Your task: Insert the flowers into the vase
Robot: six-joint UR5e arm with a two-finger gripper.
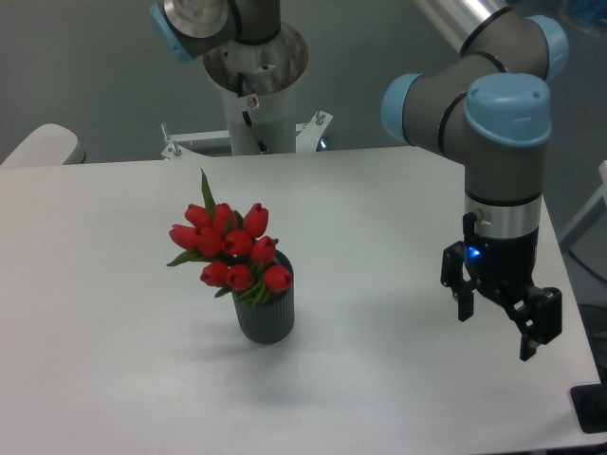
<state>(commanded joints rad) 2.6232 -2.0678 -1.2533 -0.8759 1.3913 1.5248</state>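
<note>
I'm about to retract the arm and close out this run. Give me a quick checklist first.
1. Flowers in vase: ok, stems go into the mouth.
2. Vase upright on table: ok.
3. Claw apart from the flowers: ok, it is off to the right.
4. Claw empty: ok, nothing between the fingers.
5. Bunch sitting straight: not ok, it leans left.
6. Stems reaching the bottom: cannot tell.

The flowers (230, 248) are sitting in the vase (266, 313), which is standing on the table (379, 218) well to the left of the jaws. The gripper (495, 320) is hanging above the table's right side.
</note>
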